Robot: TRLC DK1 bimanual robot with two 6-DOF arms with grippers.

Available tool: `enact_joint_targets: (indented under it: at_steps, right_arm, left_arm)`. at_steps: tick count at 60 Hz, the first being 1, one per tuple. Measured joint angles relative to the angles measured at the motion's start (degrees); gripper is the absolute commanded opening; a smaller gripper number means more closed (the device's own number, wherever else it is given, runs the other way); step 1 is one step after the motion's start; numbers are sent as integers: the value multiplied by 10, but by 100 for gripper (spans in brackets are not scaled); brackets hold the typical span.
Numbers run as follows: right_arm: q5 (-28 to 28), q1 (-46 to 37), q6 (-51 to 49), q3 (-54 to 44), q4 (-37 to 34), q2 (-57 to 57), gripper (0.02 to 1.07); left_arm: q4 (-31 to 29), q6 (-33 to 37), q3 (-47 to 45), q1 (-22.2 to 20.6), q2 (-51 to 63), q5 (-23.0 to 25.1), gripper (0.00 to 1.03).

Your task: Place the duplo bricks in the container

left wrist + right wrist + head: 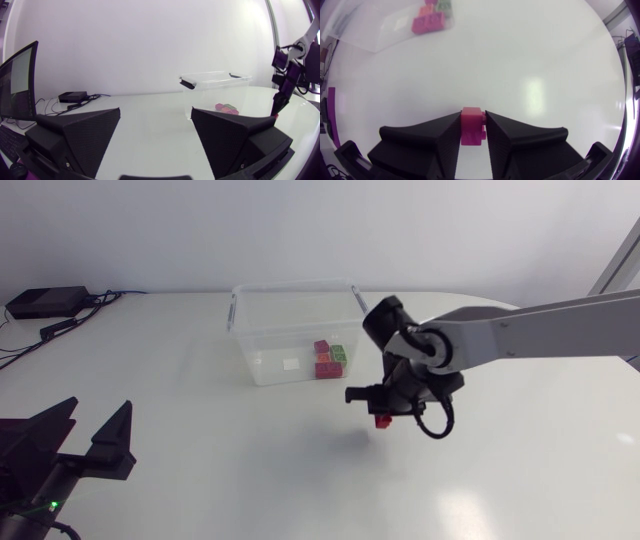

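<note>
Right wrist view: right tool pinching a red brick, up off the counter, presumably to clear the container wall; other bricks already inside; left tool spread, parked aside.

Desk: big, white and smooth. It fills most of the view from above.
Black box: flat and dark. It sits on the far left corner of the desk. The left wrist view shows it too.
Small black piece: long and thin, just beside the box, a little nearer.
Cables: thin and black. They run from the box along the far edge of the desk.
Bright spot: light shines on the white top.
Shadow: a soft grey patch near the middle of the desk.
</note>
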Motion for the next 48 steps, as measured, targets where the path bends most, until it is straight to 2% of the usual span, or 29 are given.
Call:
enact_joint_targets:
  at_steps: [7,17,30,43,44,46,48]
  right_arm:
    - [9,2,-25,55,9,-58,25]
    - [25,3,-82,135,77,-87,25]
    - [32,-5,-188,171,206,-23,26]
    - [18,-8,-239,212,258,85,27]
    - [16,-8,-241,218,258,92,31]
    - [15,-8,-242,229,256,102,49]
    - [12,-8,-242,240,248,111,89]
  left_arm:
    - [0,0,0,0,0,0,99]
    - [0,0,0,0,0,0,99]
    - [0,0,0,0,0,0,99]
    - [0,0,0,0,0,0,99]
    - [0,0,0,0,0,0,99]
    - [0,0,0,0,0,0,99]
    - [0,0,0,0,0,0,99]
